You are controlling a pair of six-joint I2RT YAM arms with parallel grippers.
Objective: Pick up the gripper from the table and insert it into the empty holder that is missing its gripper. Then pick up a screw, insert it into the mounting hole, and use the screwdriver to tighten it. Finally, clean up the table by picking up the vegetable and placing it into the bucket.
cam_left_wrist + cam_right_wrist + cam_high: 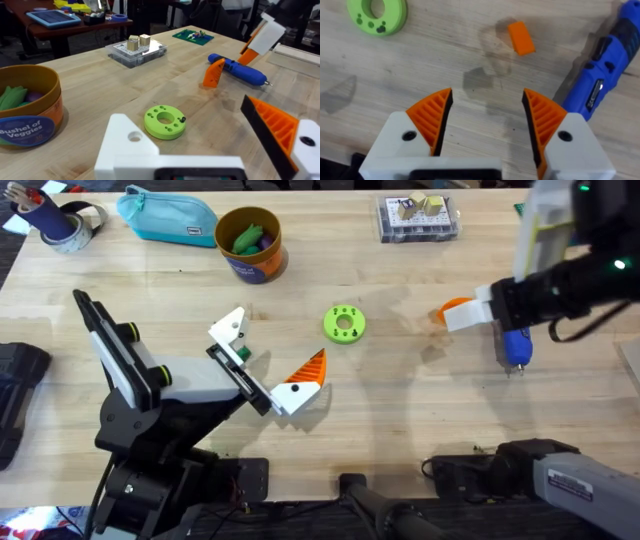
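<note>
The gripper, a smooth orange wedge (521, 37) (215, 73), stands on the table beside the blue screwdriver (515, 346) (600, 82) (239, 70). My right gripper (462, 313) (487, 120) hovers over it, open and holding nothing. My left gripper (277, 344) is open too. It carries the white holder (232, 330) (125, 145), empty on one side and with a ribbed orange finger (306, 374) (272, 129) on the other. The yellow bucket (262, 268) (35, 125) holds green and purple vegetables (250, 235). A small black screw-like piece (183, 119) sits on a green ring (345, 323).
A clear parts box (418, 218) stands at the back right. A teal pouch (165, 217) and a dark blue cup with pens (45, 215) sit at the back left. Bare wood lies between the green ring and the wedge.
</note>
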